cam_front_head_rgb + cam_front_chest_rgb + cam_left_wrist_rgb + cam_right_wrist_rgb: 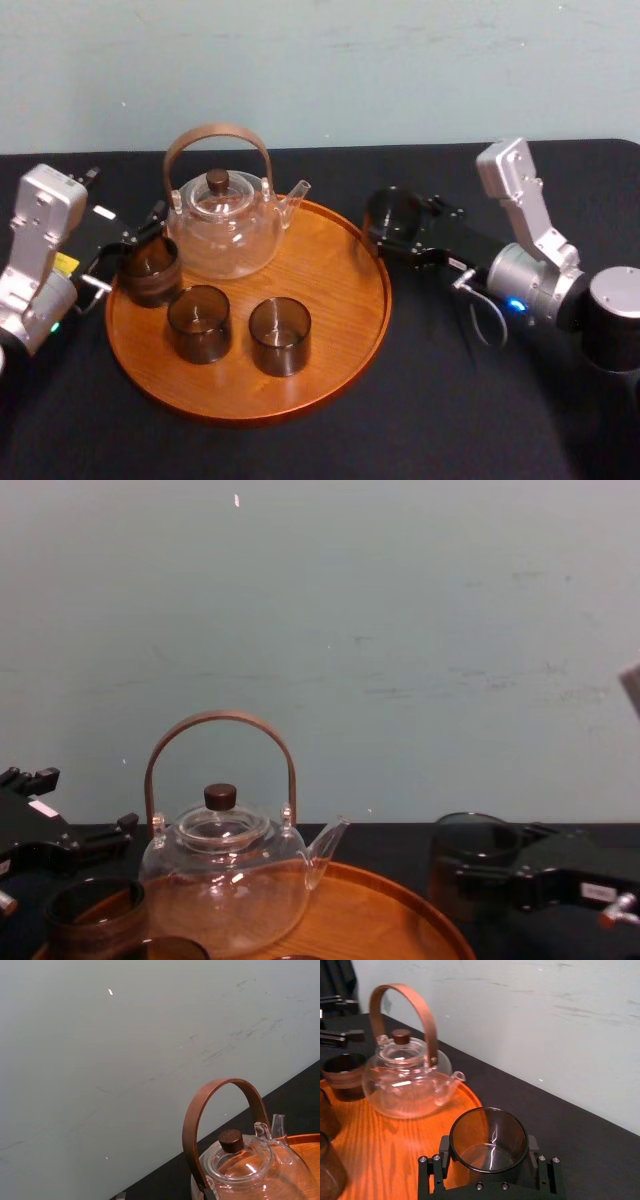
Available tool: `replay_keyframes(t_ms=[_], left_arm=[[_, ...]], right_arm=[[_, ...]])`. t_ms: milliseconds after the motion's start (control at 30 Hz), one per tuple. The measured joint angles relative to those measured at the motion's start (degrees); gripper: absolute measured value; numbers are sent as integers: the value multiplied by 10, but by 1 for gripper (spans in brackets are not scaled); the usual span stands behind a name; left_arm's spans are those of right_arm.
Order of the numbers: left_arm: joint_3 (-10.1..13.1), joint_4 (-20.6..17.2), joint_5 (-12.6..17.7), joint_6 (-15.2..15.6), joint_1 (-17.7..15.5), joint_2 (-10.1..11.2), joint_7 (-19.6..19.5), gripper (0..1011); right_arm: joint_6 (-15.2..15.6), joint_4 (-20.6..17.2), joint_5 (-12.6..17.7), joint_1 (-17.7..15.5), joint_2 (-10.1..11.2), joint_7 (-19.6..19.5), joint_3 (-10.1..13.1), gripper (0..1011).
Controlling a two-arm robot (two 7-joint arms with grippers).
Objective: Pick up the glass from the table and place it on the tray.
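head: high, downward | chest: low, level | wrists: close | shared: teapot [222, 225], tray [345, 290]

Glass [489, 1135] base is hidden behind the right gripper [489, 1152] fingers [432, 1175], so can't tell if it touches the bench [580, 1160]. Chest view: tray [400, 915] front is cut by the bottom edge. Banded cup [95, 915] near the left gripper [85, 802] fingers [110, 827] loses its base there. Plain cup [165, 947] beside it is only a rim sliver. Right gripper's body runs off the side edge. Left wrist view: teapot [245, 1160] belly is cut off at the bottom and side edges, tray is a thin strip.
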Motion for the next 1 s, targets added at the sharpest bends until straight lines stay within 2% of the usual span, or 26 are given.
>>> replay_keyframes(t_ms=[367,733,1000], left_arm=[[0,0,0,0,0,0,0,1001],[0,0,0,0,0,0,0,1001],[0,0,0,0,0,0,0,1001]], right_arm=[[-12,51,-5,45,-29,21,-43,902],[-21,93,-6,69,-49,29,-64,902],[-26,113,-10,77,-57,32,-73,902]])
